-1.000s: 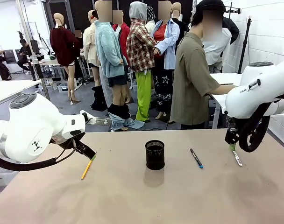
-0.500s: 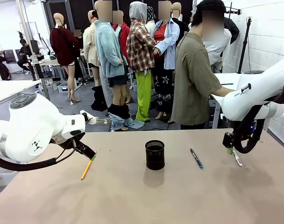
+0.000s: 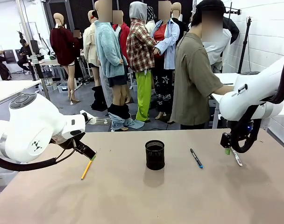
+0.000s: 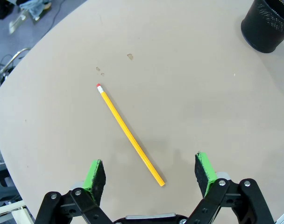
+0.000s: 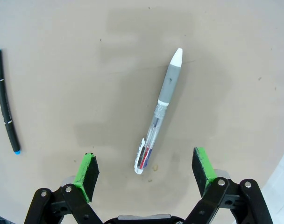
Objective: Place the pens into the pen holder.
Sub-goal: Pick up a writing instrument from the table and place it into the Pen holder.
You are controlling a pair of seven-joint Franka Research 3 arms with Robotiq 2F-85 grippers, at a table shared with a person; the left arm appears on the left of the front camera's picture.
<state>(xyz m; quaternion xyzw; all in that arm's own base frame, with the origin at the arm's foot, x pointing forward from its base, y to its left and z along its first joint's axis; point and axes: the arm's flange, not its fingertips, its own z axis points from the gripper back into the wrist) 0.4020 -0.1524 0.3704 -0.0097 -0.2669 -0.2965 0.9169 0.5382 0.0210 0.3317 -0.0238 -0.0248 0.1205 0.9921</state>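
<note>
The black mesh pen holder [image 3: 154, 154] stands upright at the table's middle; its side shows at the left wrist view's top right [image 4: 268, 25]. A yellow pencil [image 3: 88, 168] [image 4: 130, 135] lies flat at the left, below my open left gripper [image 3: 88, 154] [image 4: 150, 171], one end between the green pads. A dark pen with blue ends [image 3: 196, 158] [image 5: 5, 114] lies right of the holder. A pale clear-and-grey pen [image 3: 237, 157] [image 5: 160, 110] lies at the right, under my open right gripper [image 3: 228, 150] [image 5: 145, 174]. Neither gripper holds anything.
A person [image 3: 194, 74] stands at the far side by a white side table [image 3: 226, 79], turned away. The brown table [image 3: 146, 196] has wide bare room toward the front. Its curved left edge shows in the left wrist view.
My right arm has moved down and sideways slightly, lowering its gripper toward the pale pen. The left arm and all the pens stay where they were.
</note>
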